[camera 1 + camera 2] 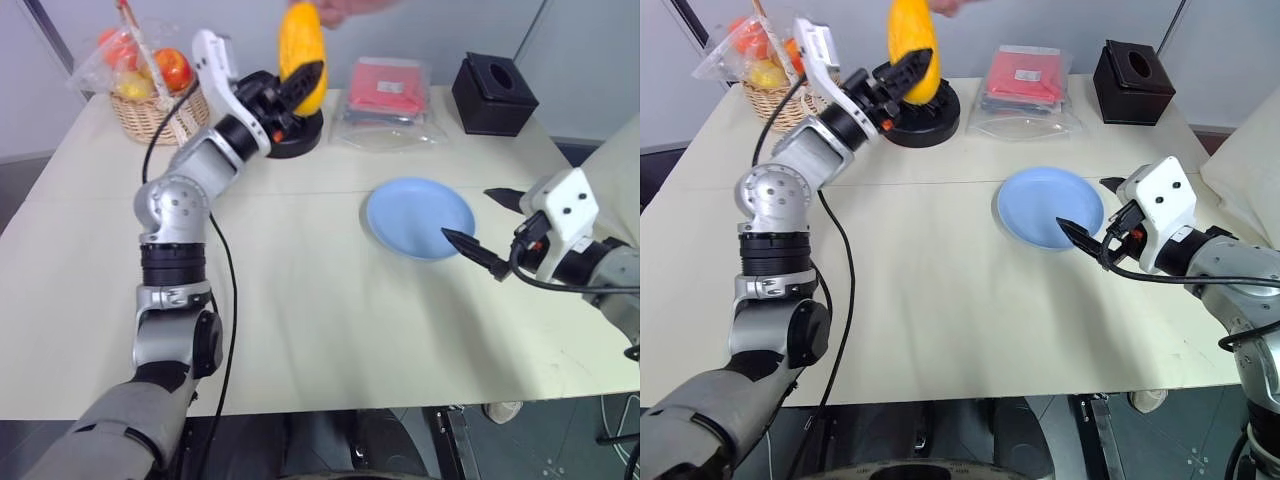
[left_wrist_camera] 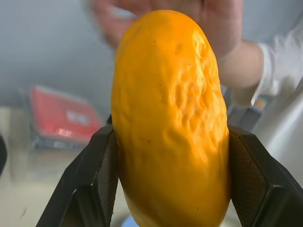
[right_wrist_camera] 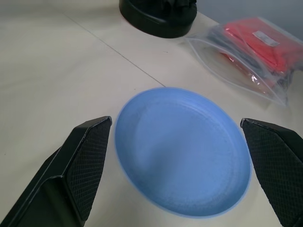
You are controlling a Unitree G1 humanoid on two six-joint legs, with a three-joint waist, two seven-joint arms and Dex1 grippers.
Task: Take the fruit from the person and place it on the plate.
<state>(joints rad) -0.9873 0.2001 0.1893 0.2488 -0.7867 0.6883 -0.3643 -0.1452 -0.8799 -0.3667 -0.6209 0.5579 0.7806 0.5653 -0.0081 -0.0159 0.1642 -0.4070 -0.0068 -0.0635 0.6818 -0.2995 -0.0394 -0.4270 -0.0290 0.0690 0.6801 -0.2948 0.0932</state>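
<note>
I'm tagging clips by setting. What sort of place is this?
Probably a lab or office room staged for handover practice, not a kitchen: a plain pale table against bare walls, holding props such as a bagged fruit basket, a black tissue box and one empty blue plate.

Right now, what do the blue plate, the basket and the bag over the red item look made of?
Blue plate: likely matte plastic or melamine; faintly speckled, dull, no glaze glare. Could be ceramic.
Basket: woven wicker or rattan; tan strands in a visible weave.
Bag over the red item: clear, glossy thin plastic film; wrinkled, with highlights.
</note>
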